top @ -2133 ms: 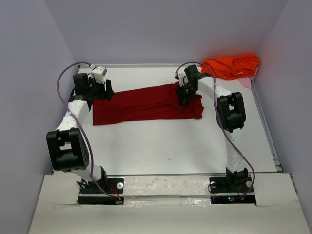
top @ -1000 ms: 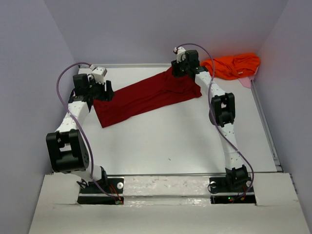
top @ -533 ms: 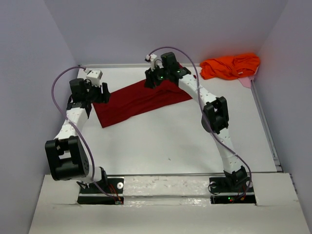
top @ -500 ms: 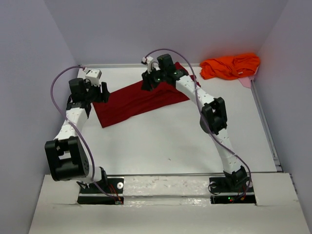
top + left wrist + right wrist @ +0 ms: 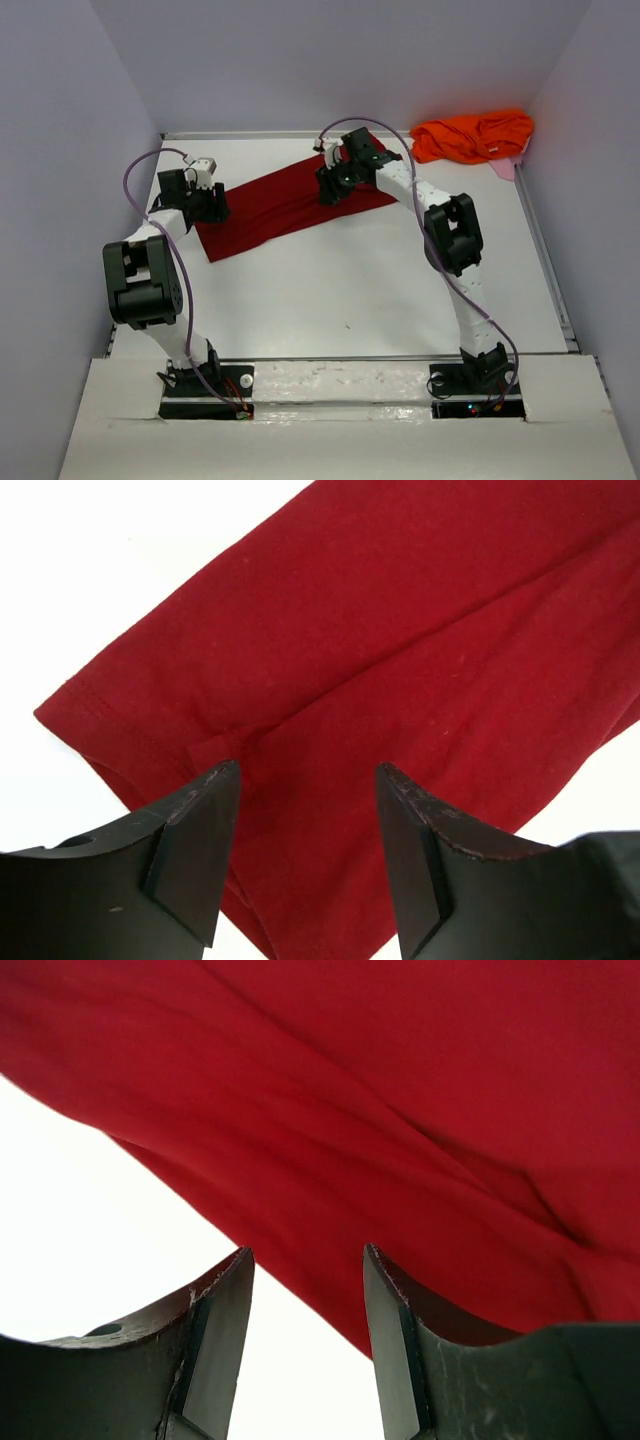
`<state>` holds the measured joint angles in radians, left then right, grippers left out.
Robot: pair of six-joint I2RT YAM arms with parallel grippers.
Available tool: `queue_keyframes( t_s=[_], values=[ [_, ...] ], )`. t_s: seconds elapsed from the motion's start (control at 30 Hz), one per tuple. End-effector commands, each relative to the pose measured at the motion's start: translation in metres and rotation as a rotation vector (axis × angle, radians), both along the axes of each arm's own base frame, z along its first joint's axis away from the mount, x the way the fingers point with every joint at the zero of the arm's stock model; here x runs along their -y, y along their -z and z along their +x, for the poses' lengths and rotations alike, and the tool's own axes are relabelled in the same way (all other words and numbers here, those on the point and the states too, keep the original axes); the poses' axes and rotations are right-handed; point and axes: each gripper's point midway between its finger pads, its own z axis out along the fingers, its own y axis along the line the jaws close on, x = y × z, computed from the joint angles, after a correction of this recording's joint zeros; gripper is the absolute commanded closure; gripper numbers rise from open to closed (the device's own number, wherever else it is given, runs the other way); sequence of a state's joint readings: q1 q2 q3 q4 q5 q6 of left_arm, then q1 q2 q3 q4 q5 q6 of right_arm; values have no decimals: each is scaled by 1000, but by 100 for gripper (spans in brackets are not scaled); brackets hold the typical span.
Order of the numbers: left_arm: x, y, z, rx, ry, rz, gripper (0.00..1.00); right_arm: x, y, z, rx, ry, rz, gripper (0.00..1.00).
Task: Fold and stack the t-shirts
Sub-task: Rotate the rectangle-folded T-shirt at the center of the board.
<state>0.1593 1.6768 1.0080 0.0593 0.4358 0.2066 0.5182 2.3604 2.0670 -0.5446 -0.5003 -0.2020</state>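
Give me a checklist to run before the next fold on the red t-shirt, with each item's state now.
1. Left claw open and empty: ok.
2. Right claw open and empty: ok.
3. Red t-shirt square to the table edge: not ok, it lies diagonally.
4. Red t-shirt smooth: not ok, creases show under the right claw.
5. Orange t-shirt apart from the red one: ok, bunched in the far right corner.
6. Claws touching the cloth: cannot tell.
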Motion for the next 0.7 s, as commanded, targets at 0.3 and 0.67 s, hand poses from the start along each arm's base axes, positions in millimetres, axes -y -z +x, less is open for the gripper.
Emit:
queue_keyframes(
  t_s=[0.3,0.67],
  values=[
    [-25,43,7,-138,-79,72,36,68,-99,19,163,166,26,47],
    [-13,77,-20,-383,-20,101,39,168,-168,42,245,390,72,47]
  ],
)
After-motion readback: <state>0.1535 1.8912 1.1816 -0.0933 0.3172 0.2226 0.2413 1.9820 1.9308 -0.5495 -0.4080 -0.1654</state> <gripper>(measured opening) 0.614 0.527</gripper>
